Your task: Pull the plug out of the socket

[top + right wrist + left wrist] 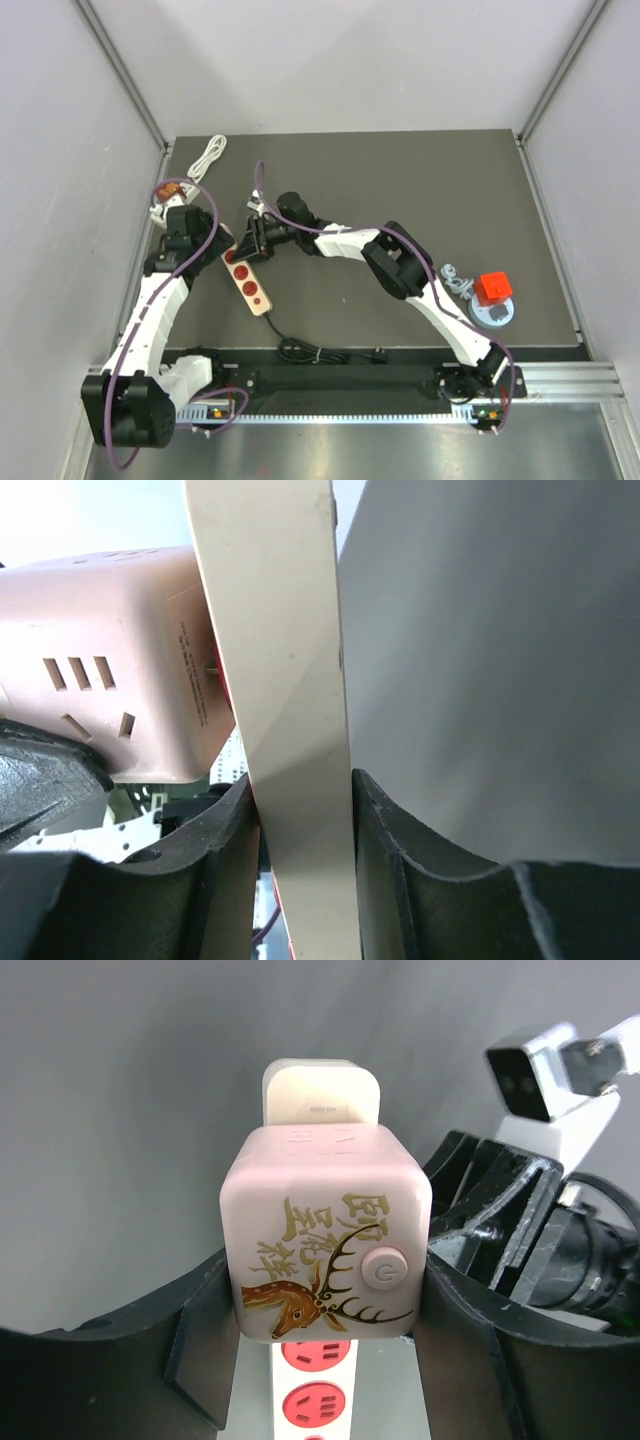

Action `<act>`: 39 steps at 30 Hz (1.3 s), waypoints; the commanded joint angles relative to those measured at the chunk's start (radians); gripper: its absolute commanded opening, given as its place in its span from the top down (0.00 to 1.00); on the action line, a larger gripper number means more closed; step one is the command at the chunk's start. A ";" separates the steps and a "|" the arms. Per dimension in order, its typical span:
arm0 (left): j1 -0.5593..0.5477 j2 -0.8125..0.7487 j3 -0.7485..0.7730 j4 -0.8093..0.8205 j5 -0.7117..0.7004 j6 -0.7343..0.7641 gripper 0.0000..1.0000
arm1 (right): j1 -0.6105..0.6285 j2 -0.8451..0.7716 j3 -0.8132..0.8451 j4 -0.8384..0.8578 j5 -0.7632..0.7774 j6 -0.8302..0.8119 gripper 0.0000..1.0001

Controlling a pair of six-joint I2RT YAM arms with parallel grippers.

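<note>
Left wrist, end effector: the left end effector (322,1298) is clamped on the pink cube plug (325,1230), one black finger against each side.
Left wrist, plug: dead centre, with its deer picture and round button facing the camera. A cream block (320,1090) shows behind its top at 12 o'clock.
Left wrist, socket: the power strip (312,1365) runs out from beneath the cube toward 6 o'clock, red outlets showing.
Right wrist, end effector: the right end effector (305,825) is closed tight on the power strip's cream edge, which stands from 12 to 6 o'clock.
Right wrist, plug: at 9 o'clock of the strip, close against its face. Whether its pins are seated cannot be told.
Top, socket: the strip is held diagonally above the dark bench (400,180), left of centre. Both end effectors meet at its far end, at 11 o'clock.
Top, cord: a black cord (300,350) trails from the strip's near end toward 6 o'clock.
Top, others: a white coiled cable (208,155) at 11 o'clock and a red block (493,288) at 3 o'clock.
</note>
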 commanded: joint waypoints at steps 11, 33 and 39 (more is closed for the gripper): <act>-0.054 0.049 0.313 -0.056 -0.067 0.011 1.00 | -0.006 0.154 0.231 -0.699 0.398 -0.264 1.00; -0.054 0.025 0.313 -0.040 -0.029 0.040 1.00 | 0.006 0.246 0.544 -0.457 0.349 -0.160 0.70; -0.054 0.032 0.305 -0.035 0.000 0.053 1.00 | -0.035 0.061 0.397 -0.570 0.369 -0.287 0.28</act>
